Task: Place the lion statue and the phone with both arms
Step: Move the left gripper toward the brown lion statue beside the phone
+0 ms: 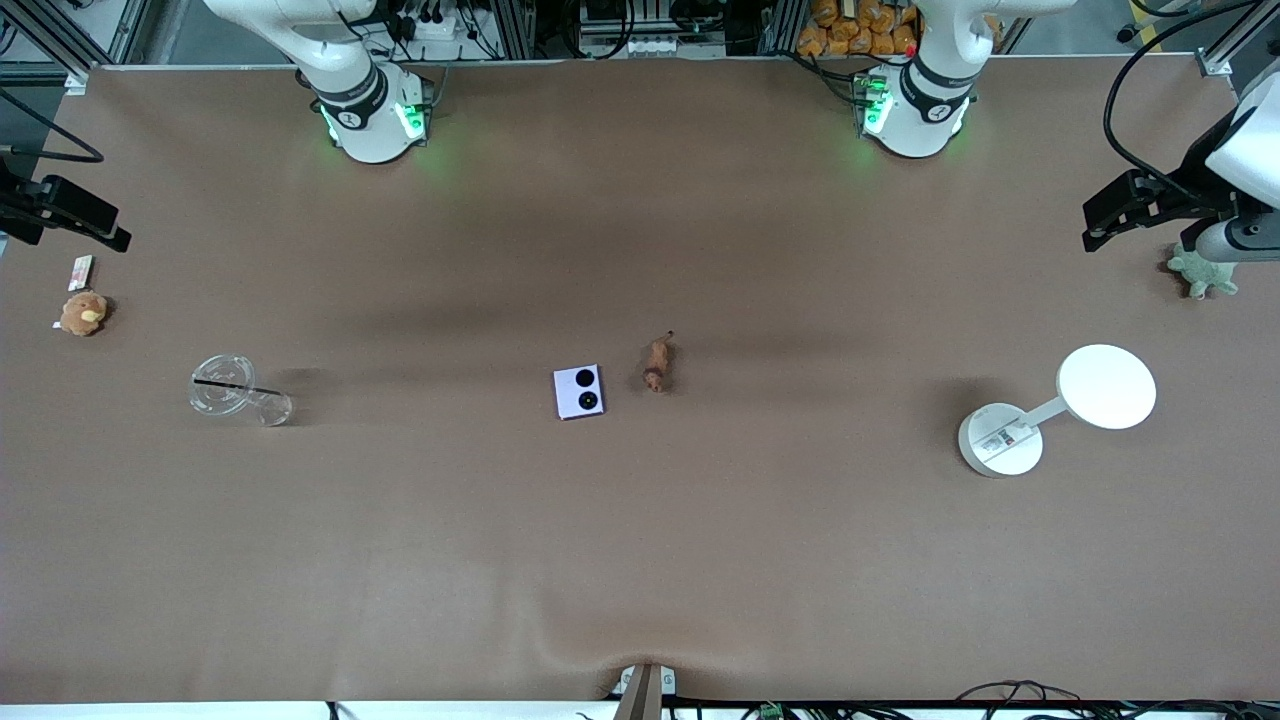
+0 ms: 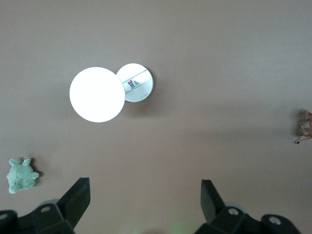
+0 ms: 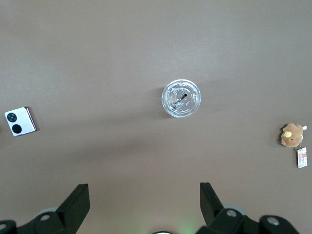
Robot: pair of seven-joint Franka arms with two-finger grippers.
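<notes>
In the front view, going from its left edge: a round plush toy (image 1: 83, 313), a clear lidded cup (image 1: 238, 391), then at centre the phone (image 1: 579, 391) lying flat, camera circles up. Just beside it lies the lion statue (image 1: 657, 365), long axis running up and down the frame, darker mane end lower. A white lamp (image 1: 1060, 408) and a green plush turtle (image 1: 1203, 272) follow.

Both arms wait, raised. The right gripper (image 3: 144, 207) has its fingers spread apart above the cup. The left gripper (image 2: 145, 202) is likewise spread near the lamp; its wrist view cuts off the lion at the frame edge.

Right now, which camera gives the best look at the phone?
The front view: the phone lies whole mid-table beside the lion statue. The right wrist view shows it whole too, but at the picture's edge; the left wrist view misses it.
</notes>
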